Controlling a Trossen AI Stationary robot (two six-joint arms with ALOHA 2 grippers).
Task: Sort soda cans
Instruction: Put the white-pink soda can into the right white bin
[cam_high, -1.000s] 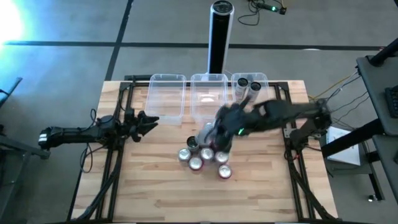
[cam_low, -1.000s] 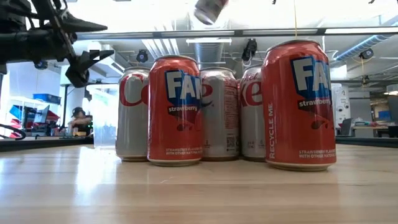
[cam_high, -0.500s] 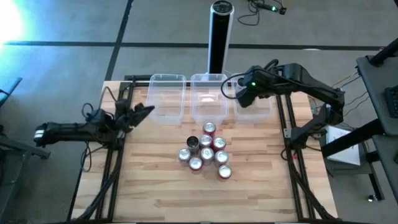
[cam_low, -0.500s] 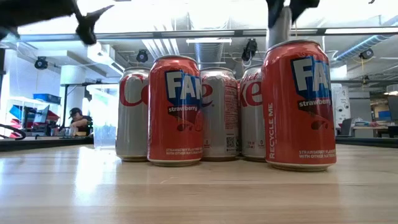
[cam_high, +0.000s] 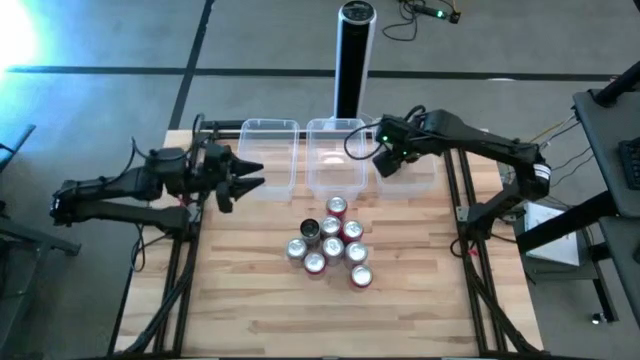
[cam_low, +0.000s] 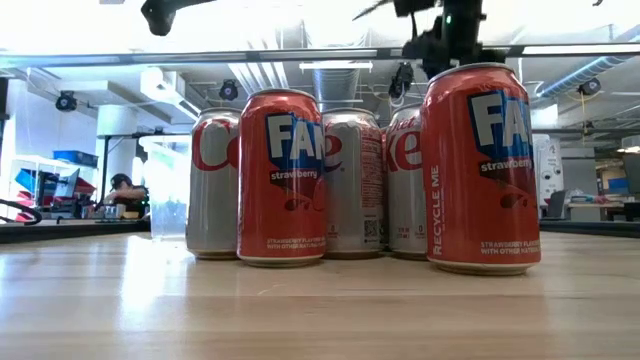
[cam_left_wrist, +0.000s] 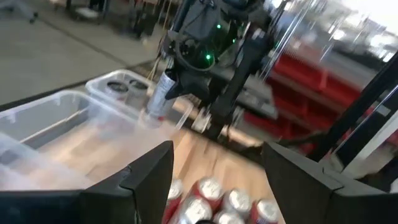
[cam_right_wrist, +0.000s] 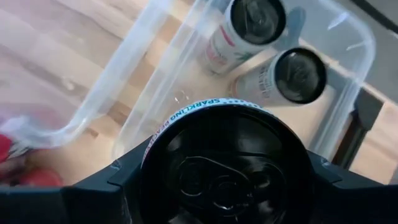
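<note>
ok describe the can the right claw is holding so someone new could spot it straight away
Start at the three clear bins along the table's far edge and go to the right-hand bin, the only one with cans in it. The right claw hangs over its near end, shut on a silver can. Unlike the two cans standing on the bin floor, this one is in the air.

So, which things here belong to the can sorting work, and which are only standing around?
Part of the job:
- cluster of soda cans on the table
- silver can held by the right gripper over the right bin
- two cans already in that bin
- middle bin and left bin
- left gripper, open, empty

Just there:
- tall black post
- person in the background
</note>
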